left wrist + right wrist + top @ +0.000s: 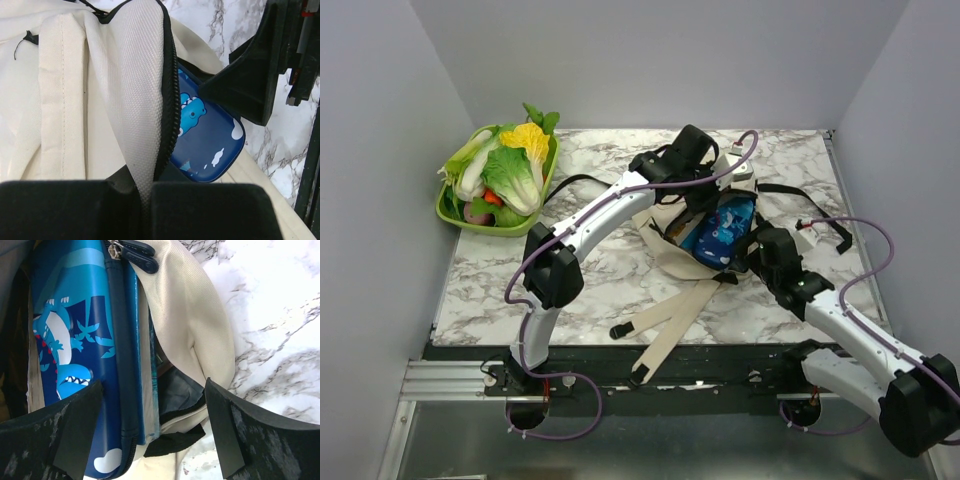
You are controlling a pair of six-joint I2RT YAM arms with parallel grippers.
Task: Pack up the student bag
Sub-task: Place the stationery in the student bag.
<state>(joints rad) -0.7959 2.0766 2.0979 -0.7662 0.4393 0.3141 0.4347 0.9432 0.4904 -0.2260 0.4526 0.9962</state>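
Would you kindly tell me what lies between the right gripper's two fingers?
The pencil case edge and the student bag rim, seen in the right wrist view.

The pencil case (725, 228) fills the mouth of the bag (670, 258); the left gripper (142, 187) pinches its rim at twelve o'clock. Bare table (480, 272) lies at eight o'clock, a vegetable basket (448, 214) at ten.
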